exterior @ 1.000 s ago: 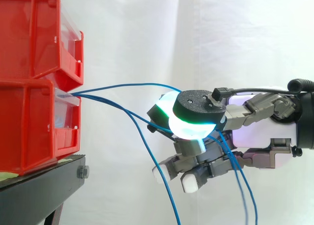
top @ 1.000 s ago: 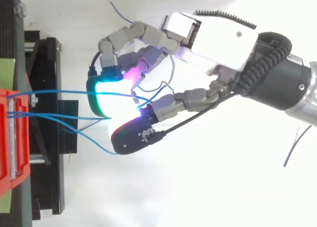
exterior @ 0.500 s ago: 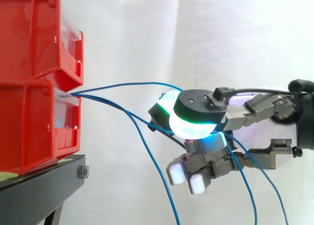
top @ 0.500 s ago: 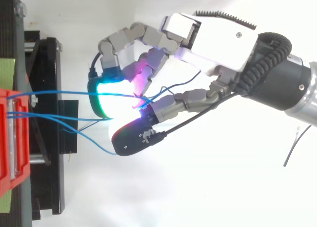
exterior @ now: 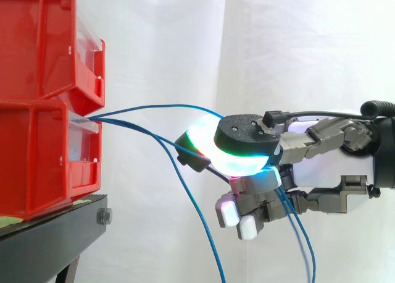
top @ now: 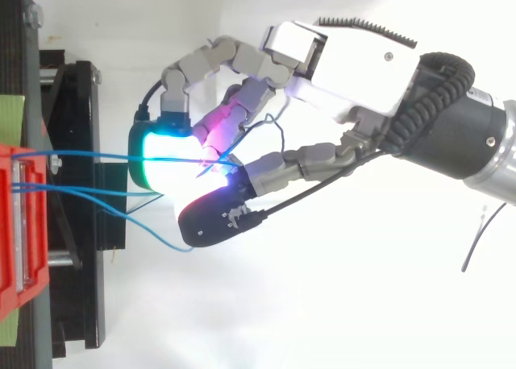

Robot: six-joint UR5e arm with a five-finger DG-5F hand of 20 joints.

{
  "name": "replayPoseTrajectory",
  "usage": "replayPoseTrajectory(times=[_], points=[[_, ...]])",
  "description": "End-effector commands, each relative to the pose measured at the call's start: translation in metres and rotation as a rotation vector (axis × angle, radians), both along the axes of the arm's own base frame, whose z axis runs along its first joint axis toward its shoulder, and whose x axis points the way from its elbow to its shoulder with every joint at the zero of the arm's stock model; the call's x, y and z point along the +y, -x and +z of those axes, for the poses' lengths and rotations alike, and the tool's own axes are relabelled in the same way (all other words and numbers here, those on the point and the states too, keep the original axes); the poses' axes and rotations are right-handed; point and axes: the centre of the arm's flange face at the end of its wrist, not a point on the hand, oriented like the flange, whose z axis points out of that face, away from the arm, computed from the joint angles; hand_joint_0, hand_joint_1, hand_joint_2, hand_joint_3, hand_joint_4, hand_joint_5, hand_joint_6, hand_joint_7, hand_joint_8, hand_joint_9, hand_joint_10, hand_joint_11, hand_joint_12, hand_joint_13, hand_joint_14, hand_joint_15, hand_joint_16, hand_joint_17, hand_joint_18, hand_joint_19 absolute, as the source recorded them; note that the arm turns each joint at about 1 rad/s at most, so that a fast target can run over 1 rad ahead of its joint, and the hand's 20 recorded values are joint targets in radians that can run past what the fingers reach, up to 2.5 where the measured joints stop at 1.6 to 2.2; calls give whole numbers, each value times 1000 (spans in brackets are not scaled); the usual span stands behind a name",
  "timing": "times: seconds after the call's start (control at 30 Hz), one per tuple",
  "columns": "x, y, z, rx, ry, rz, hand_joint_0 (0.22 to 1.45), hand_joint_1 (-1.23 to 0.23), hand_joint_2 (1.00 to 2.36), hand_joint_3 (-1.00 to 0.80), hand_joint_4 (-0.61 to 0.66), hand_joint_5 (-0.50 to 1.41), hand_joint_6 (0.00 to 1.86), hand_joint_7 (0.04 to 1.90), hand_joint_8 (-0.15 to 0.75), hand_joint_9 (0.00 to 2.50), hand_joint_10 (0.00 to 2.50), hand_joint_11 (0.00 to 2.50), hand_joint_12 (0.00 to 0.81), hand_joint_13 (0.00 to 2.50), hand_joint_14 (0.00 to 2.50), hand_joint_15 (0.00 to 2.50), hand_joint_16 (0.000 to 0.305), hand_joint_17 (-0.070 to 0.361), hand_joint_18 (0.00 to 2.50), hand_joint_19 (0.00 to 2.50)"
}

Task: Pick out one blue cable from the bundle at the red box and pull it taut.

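Several thin blue cables point(exterior: 148, 108) fan out of the lower red bin point(exterior: 37, 159) toward my hand point(exterior: 333, 172). In the top view the hand point(top: 347, 63) reaches in from the right, its fingers curled round the cables. One cable point(top: 97, 152) runs nearly straight from the bin to the glowing fingertip point(top: 165, 155), pinched against the thumb's black-backed pad point(top: 210, 220). Another cable point(exterior: 197, 215) sags and hangs down below the hand. The cables' loose ends drop under the lower curled fingers point(exterior: 247, 224).
A second red bin point(exterior: 37, 42) sits stacked on the lower one, both on a black stand point(exterior: 55, 233) at the left. A white curtain hangs behind. A thin dark wire point(top: 477, 238) lies at the right in the top view.
The glowing fingertip and thumb pad have shifted a little left toward the bins and moved slightly apart. The loose cable ends have swung in under the hand.
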Motion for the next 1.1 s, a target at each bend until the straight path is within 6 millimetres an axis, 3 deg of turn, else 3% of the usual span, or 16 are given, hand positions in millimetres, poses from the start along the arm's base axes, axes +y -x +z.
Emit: replayPoseTrajectory(times=[0.0, 0.23, 0.5, 1.07], points=[[1, 0, 1, -1, 0, 2, 686, -967, 1000, -500, -113, -217, 915, 929, 134, 1222, 20, 1488, 226, 942, 29, 728, 27, 61, 754, 729], [0, 0, 1, -1, 0, 0, 572, -934, 1000, -500, -63, -195, 898, 949, 169, 1266, 21, 1495, 261, 944, 29, 739, 32, 73, 732, 763], [0, 0, 1, -2, 0, 2, 519, -716, 1000, -500, -30, -162, 868, 945, 191, 1344, 22, 1512, 297, 970, 30, 755, 39, 89, 753, 810], [0, 0, -1, 1, 0, 2, 484, -661, 1000, -500, -13, -151, 843, 930, 210, 1366, 24, 1486, 325, 974, 28, 755, 47, 105, 765, 835]])
